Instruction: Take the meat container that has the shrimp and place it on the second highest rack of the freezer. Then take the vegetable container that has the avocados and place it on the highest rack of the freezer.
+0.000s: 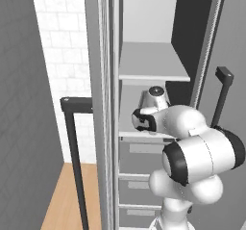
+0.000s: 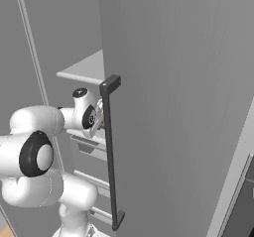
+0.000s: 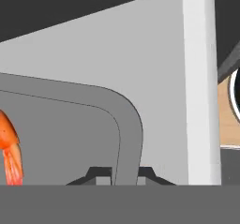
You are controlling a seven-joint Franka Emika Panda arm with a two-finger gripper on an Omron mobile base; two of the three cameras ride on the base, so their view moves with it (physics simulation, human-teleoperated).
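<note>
Left base view: the arm reaches into the open freezer [image 1: 158, 56], and the wrist sits right at the level of the second highest rack [image 1: 126, 116], with the highest rack [image 1: 153, 63] bare above it. The hand itself is in view at the rack, but nobody can see a tray from here.

Right base view: same story from the other side. The freezer door and its dark bar handle [image 2: 111, 151] cover most of the inside, and the wrist pokes in just under the top shelf edge. The fingers are cut off behind the handle.

Hand view: this is the useful one. The gripper [image 3: 118, 174] has its fingertips on either side of the rim of the meat container [image 3: 129, 124], so it looks clamped on that wall. The shrimp [image 3: 10, 150] lies in the tray to the left, half cropped. A pale surface runs underneath, probably the rack, but whether the tray is touching it or hanging just above is hard to say.
</note>
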